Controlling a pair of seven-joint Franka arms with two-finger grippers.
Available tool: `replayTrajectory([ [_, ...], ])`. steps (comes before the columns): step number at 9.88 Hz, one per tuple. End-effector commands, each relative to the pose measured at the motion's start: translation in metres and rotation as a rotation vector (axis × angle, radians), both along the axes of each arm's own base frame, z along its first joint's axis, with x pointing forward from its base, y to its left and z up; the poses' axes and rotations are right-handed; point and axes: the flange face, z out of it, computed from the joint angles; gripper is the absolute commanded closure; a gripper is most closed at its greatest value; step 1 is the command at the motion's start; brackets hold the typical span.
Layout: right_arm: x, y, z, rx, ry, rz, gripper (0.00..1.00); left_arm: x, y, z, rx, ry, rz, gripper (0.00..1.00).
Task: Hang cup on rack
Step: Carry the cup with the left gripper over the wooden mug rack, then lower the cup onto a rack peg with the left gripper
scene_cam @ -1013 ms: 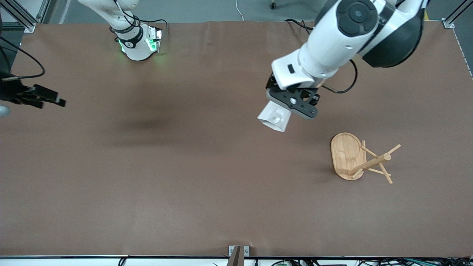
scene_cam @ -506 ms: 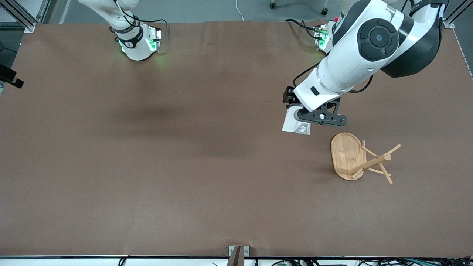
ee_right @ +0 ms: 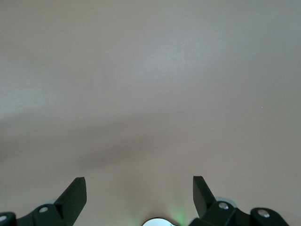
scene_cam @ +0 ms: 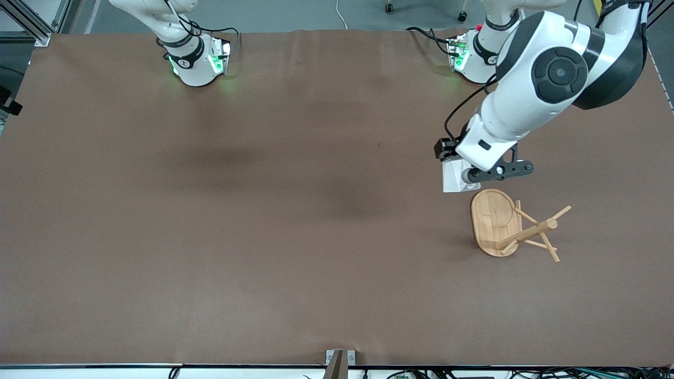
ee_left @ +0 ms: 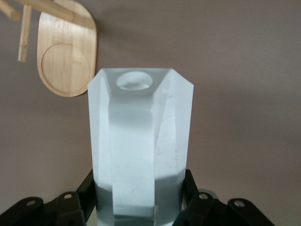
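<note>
The brown worktop (scene_cam: 263, 221) lies broad and bare toward the right arm's end. The wooden mug rack (scene_cam: 513, 226) stands near the left arm's end. The left hand (scene_cam: 482, 173) grasps the white faceted cup (ee_left: 141, 141) over the worktop beside the rack's base, partly hiding it. The right hand (ee_right: 140, 190), released, is drawing back and up.

A brown counter (scene_cam: 263, 237) fills the front view, its covering slightly creased; a small metal bracket (scene_cam: 340, 357) sits at its edge nearest the front camera; aluminium frame posts (scene_cam: 31, 23) stand at its corners; cables (scene_cam: 421, 373) trail below that edge.
</note>
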Motion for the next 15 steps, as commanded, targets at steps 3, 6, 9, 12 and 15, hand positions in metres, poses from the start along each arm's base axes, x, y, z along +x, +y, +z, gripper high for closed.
replayTrajectory([
  [3,-0.001,-0.003,0.0,-0.015,-0.008,0.047,0.0,-0.006,0.02,-0.051,-0.01,-0.009,0.14,1.0],
  [6,-0.002,-0.006,-0.001,-0.014,-0.005,0.049,0.0,0.011,0.036,-0.068,-0.074,-0.076,-0.137,1.0],
  [9,0.008,-0.004,0.0,-0.025,-0.01,0.052,0.0,0.03,0.071,-0.083,-0.107,-0.117,-0.395,1.0],
  [12,0.006,-0.004,-0.001,-0.022,0.0,0.051,0.0,0.035,0.089,-0.096,-0.119,-0.119,-0.527,1.0],
  [15,0.004,-0.004,-0.002,-0.018,0.01,0.051,0.0,0.029,0.112,-0.106,-0.122,-0.096,-0.594,1.0],
])
